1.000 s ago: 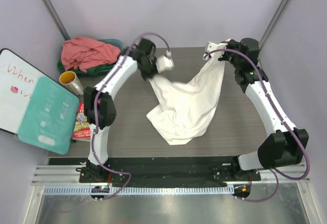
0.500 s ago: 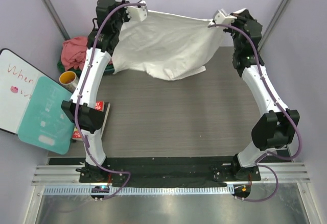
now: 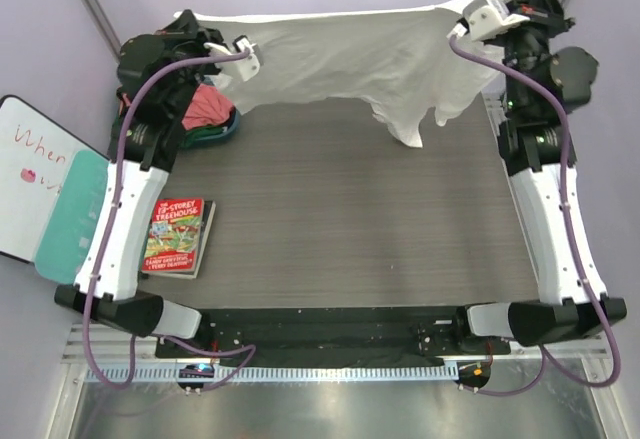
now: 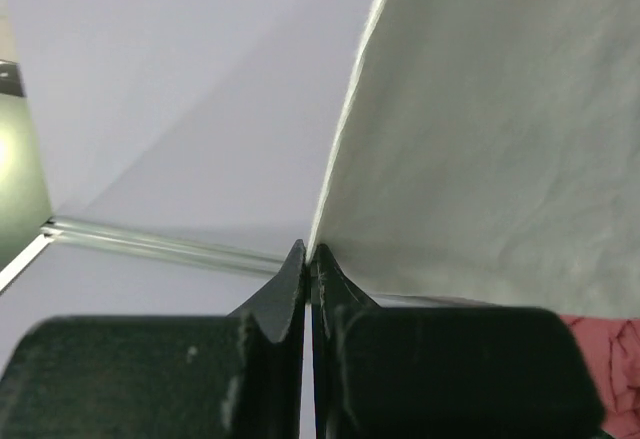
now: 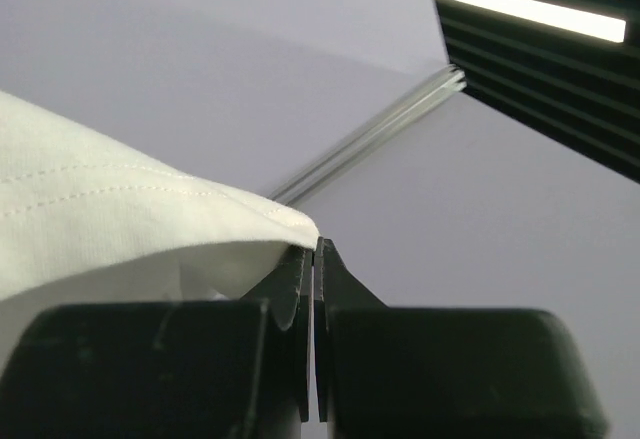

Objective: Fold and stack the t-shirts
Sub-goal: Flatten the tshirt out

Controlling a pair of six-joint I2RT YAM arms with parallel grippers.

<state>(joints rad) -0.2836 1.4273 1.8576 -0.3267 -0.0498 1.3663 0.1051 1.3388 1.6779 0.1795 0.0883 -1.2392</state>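
Note:
The white t-shirt [image 3: 350, 54] hangs stretched in the air over the table's far edge, held between both grippers. My left gripper [image 3: 245, 59] is shut on its left edge; the left wrist view shows the cloth [image 4: 480, 139] pinched at the gripper tips [image 4: 308, 254]. My right gripper [image 3: 482, 14] is shut on its right corner; the right wrist view shows the hem [image 5: 120, 229] caught at the tips [image 5: 316, 249]. A loose part droops toward the table at the right. The salmon-pink t-shirt [image 3: 205, 107] lies bunched at the back left, over the dark green t-shirt [image 3: 212, 133].
A teal basin [image 3: 233, 123] holds the pink and green shirts at the back left. A children's book [image 3: 177, 236] lies at the table's left edge. A whiteboard [image 3: 28, 174] and a teal panel [image 3: 75, 221] lean beyond the left edge. Purple walls stand close behind.
Both arms have risen and spread apart. The white t-shirt went from crumpled on the table to lifted and stretched wide between the grippers.

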